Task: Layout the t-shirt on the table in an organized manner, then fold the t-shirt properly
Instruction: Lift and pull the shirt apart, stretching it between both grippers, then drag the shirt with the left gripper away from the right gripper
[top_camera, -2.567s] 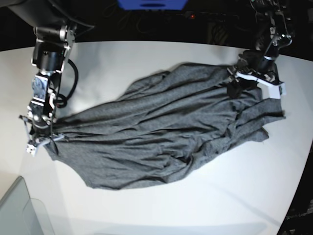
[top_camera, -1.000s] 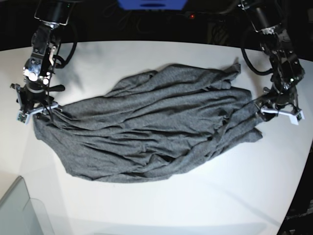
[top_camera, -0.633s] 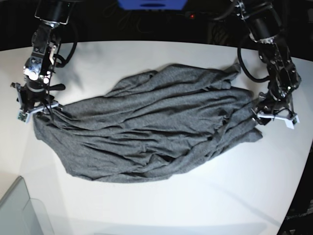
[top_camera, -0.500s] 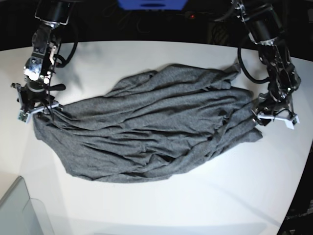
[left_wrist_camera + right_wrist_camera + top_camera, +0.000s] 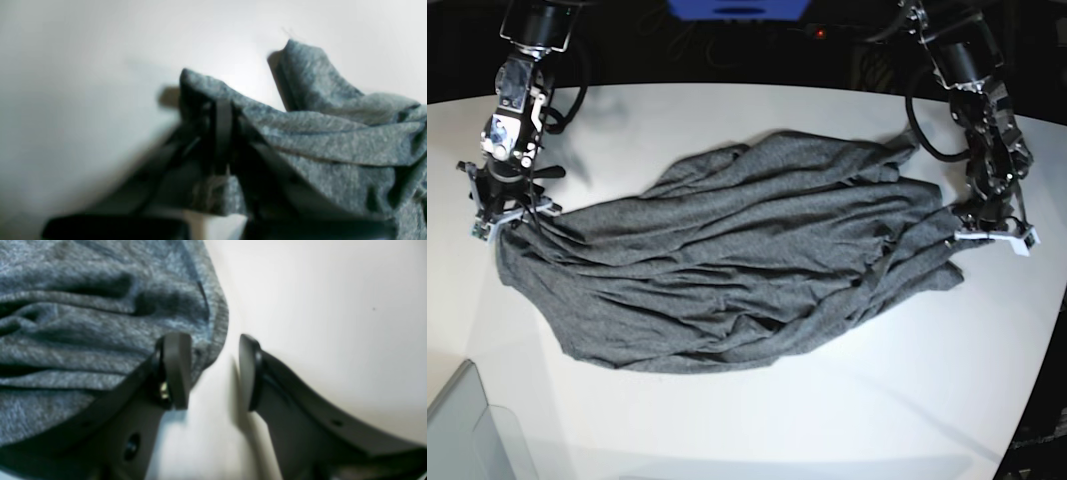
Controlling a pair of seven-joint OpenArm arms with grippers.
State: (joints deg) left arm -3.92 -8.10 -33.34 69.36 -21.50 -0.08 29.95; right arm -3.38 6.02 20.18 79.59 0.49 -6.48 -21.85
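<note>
The dark-grey t-shirt (image 5: 747, 270) lies bunched in long wrinkles across the middle of the white table (image 5: 827, 420). My left gripper (image 5: 972, 233) sits at the shirt's right edge. In the left wrist view its dark fingers (image 5: 222, 133) are shut on a raised fold of the t-shirt (image 5: 333, 140). My right gripper (image 5: 502, 215) hovers at the shirt's left end. In the right wrist view it (image 5: 213, 373) stands open, one finger (image 5: 176, 370) over the hem of the t-shirt (image 5: 83, 323) and the other over bare table (image 5: 333, 306).
A translucent grey bin corner (image 5: 467, 430) sits at the front left of the table. The table's curved edge runs along the back and down the right side, close behind my left arm. Dark equipment stands beyond the far edge.
My left gripper has closed on the shirt's right edge after standing open beside it. The right gripper has shifted slightly toward the back and has opened partway.
</note>
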